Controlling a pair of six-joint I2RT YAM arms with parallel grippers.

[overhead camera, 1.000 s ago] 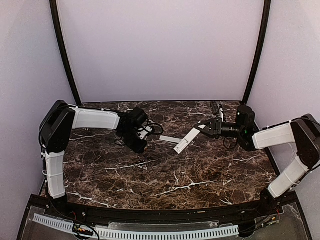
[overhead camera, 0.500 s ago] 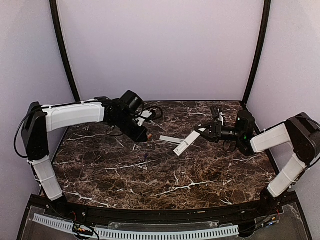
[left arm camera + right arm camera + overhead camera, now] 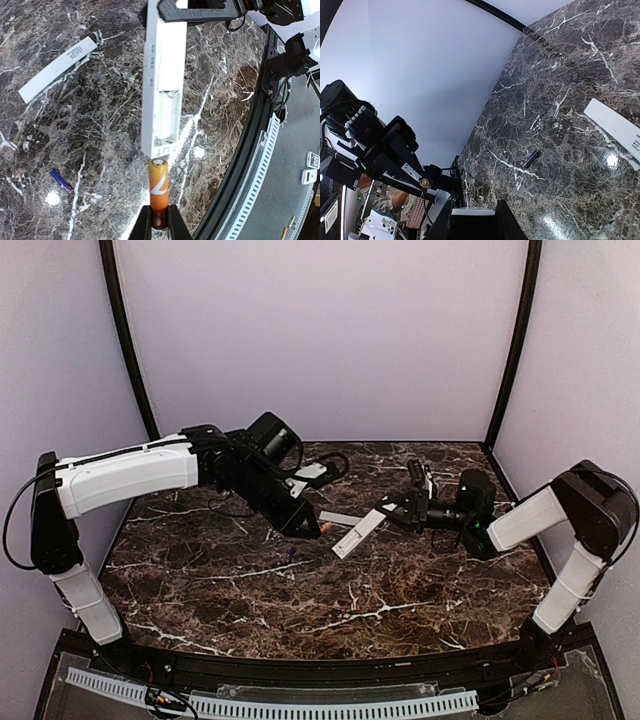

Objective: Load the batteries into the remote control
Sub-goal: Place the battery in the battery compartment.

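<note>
My right gripper (image 3: 392,510) is shut on the far end of the white remote control (image 3: 357,529) and holds it tilted above the table. In the left wrist view the remote (image 3: 162,85) shows its open battery recess (image 3: 167,117) facing up. My left gripper (image 3: 159,220) is shut on the red-orange battery (image 3: 158,192), whose tip sits just short of the remote's near end. The dark blue-purple battery (image 3: 61,181) lies loose on the marble, also in the top view (image 3: 289,559) and the right wrist view (image 3: 531,158). The right wrist view shows only the remote's edge (image 3: 472,211) between my fingers.
A flat white strip, seemingly the battery cover (image 3: 57,69), lies on the dark marble table (image 3: 400,590) behind the remote; it also shows in the top view (image 3: 338,519) and right wrist view (image 3: 615,125). A black rail (image 3: 260,115) borders the table's front edge.
My left arm has reached right and forward, bringing the orange battery up to the remote's end. My right arm has shifted the remote left and lower.
</note>
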